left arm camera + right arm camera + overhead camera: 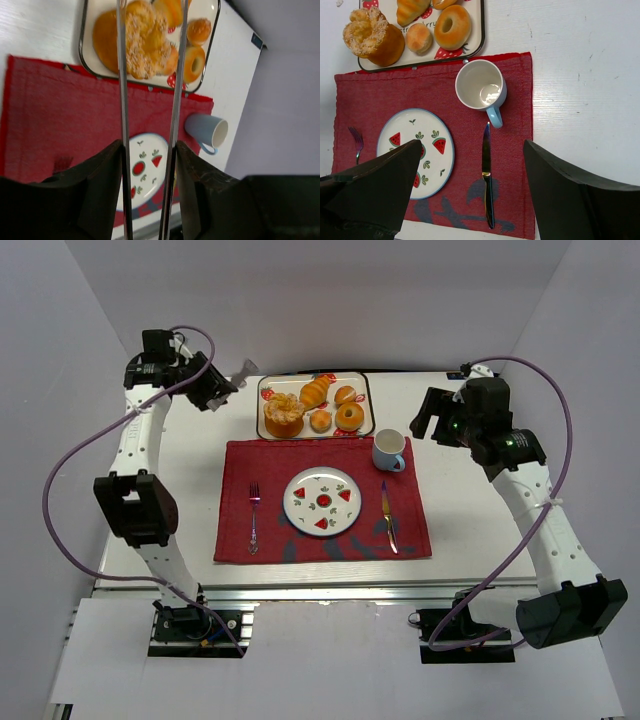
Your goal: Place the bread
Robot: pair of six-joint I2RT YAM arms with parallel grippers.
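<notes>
Spotting the bread [283,415] upright in the near-left corner of the tray [366,385], not gripped by anything yet. Got the left gripper [218,388] clasped around a pair of tongs [122,100] just off the tray's left edge, blades standing apart and lined up over the bread in the wrist view. Got the right gripper [435,415] spread wide with nothing in it, hovering to the right of the cup [389,450].

Biggest worry, probably: squeezing that flaky top too hard and crumbling it. Or pinching too high and tipping the thing out over the placemat [250,465]. Could also see the tongs twisting in the fingers, being thin smooth metal. Worth minding the tray rim on the way out too. Easy to clip it and drag the whole tray along.

Crowded in there: a croissant [314,392], a small bun [320,421] and a ring donut [349,416] packed close by, so not much room for the far blade without nudging a neighbour. Guessing the plate [322,500] as the landing spot, with a fork [253,515] to its left and a knife [388,520] to its right, both apart from it. Looks like a straight run over the placemat from tray to plate.
</notes>
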